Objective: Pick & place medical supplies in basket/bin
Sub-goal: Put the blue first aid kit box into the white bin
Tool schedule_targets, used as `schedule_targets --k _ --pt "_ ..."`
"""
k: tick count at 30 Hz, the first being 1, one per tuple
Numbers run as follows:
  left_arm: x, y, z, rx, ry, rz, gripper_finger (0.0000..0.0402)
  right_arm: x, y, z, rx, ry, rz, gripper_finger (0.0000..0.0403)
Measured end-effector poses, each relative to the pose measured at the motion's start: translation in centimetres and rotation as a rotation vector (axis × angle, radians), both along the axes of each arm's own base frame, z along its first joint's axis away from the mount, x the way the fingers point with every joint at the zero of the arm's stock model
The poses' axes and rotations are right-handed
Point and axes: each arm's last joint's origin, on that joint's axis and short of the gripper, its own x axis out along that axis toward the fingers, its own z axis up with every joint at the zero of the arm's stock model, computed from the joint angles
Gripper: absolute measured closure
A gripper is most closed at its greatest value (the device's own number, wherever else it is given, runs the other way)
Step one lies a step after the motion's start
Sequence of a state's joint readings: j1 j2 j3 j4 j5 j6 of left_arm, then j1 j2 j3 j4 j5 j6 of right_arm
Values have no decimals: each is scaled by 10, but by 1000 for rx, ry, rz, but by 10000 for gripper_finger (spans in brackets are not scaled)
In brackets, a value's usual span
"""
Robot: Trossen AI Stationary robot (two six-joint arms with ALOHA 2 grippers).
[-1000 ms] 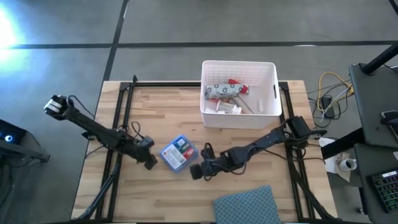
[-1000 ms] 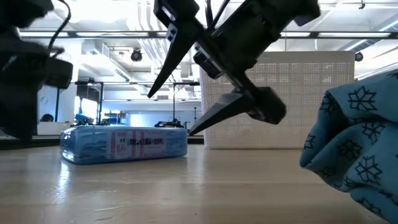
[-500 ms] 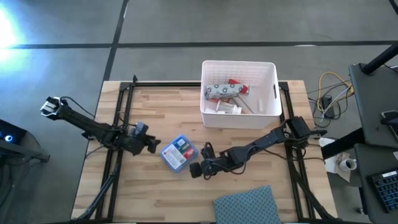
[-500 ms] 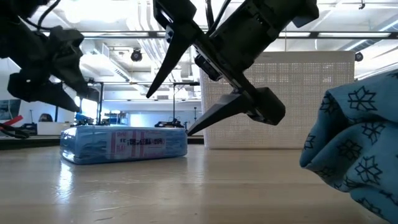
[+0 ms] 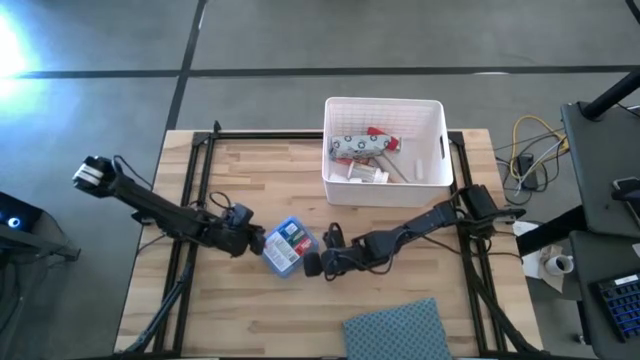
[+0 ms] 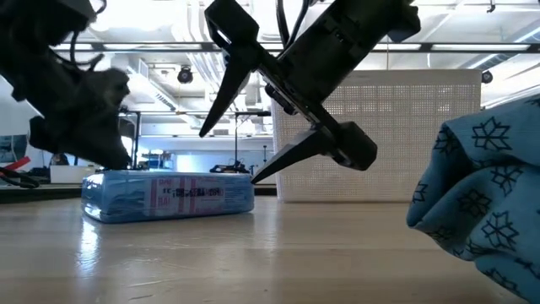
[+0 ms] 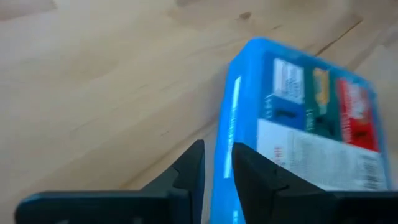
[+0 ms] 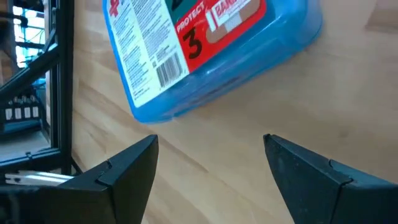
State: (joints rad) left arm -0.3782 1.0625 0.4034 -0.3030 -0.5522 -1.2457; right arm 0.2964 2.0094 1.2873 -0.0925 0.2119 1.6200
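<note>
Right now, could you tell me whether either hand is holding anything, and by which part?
Nothing is held. The open right hand and the nearly closed left hand flank the blue packet lying on the table.

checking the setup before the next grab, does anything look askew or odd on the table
The flat blue plastic-wrapped packet lies skewed to the wooden table's edges, outside the white rectangular plastic bin. The left tool, fingers nearly shut, and the open right tool flank it. Nothing looks spilled or damaged.
</note>
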Motion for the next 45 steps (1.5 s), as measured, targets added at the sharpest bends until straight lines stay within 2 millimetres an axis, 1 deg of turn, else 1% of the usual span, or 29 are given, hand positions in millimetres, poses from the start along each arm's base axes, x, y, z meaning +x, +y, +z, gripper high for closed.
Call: schedule_targets --k 4,7,10,13,17,20,29,33,36,45 --pt "9 -4 -10 -27 -2 27 341 1 -5 0 -3 2 -8 117" --pt "17 -7 -10 -59 -35 19 341 2 -8 -3 -8 11 -3 117" --pt "21 -10 -9 -85 -75 10 341 5 -11 -12 18 36 -7 117" --pt "23 -11 -9 -107 -80 -2 341 8 -16 -27 34 68 -12 117" --pt "24 -11 -14 -111 -53 -11 341 12 -17 -36 67 65 -59 117" --pt "25 -12 -17 -114 -38 -16 341 13 -17 -39 36 54 -94 117" --pt "28 -15 -18 -173 -33 -57 341 12 -26 -41 -96 16 -240 117" --pt "26 -15 -20 -173 -13 -66 341 17 -30 -38 -161 -19 -192 117" --pt "24 -15 -22 -161 13 -79 341 24 -33 -32 -219 -22 -144 117" --pt "23 -15 -23 -169 40 -90 341 32 -35 -17 -317 46 -62 117"
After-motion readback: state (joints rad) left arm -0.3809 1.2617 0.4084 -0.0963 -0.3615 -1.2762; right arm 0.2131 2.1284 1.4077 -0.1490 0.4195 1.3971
